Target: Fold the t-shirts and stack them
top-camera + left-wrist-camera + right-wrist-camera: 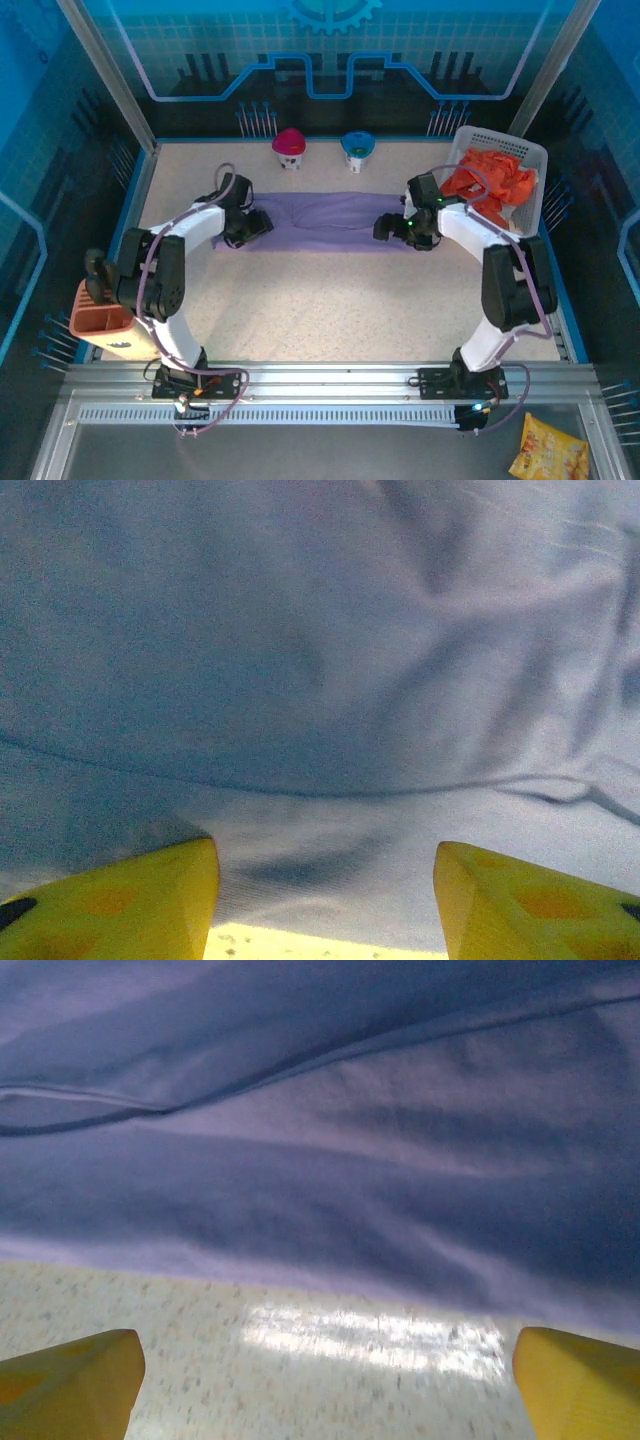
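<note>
Lavender t-shirt (335,222) lies across the far half of the worktop (330,300), folded into a long flat band running left to right, lightly creased.

Left gripper (258,225) sits low at the band's left end. In the left wrist view its yellow fingers (150,905) stand apart, with purple cloth spread across the gap and nothing pinched. Gripper open.

Right gripper (385,228) is at the band's right end. In the right wrist view its fingers (75,1385) are spread wide over bare speckled worktop. The shirt's near edge lies just ahead of the tips, apart from them. Gripper open, holding nothing.

Orange-red t-shirts (490,185) are heaped and unfolded in the white basket (520,150) at the far right corner.

A red-topped pot (290,145) and a blue-topped pot (357,145) stand behind the lavender shirt. An orange holder (95,318) sits at the left edge, and a yellow snack bag (548,450) lies off the worktop at near right.
</note>
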